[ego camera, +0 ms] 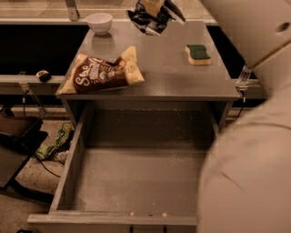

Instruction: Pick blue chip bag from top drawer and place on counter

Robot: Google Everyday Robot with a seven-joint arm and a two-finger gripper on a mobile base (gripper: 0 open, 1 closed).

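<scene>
The blue chip bag [146, 20] is a dark crumpled bag above the counter [159, 68], near its middle. My gripper [157, 7] is right above it at the top of the camera view and holds its upper end. The bag's lower part hangs above the counter surface. The top drawer [136, 177] is pulled wide open below the counter's front edge, and its speckled bottom holds nothing. My arm [245, 164] fills the right side of the view and hides the drawer's right wall.
A larger brown-and-tan chip bag [102, 73] lies on the counter's front left. A white bowl [99, 22] stands at the back left. A green-and-yellow sponge [198, 54] lies at the right. A bottle [243, 77] stands off the right edge. Cables and clutter lie on the floor at left.
</scene>
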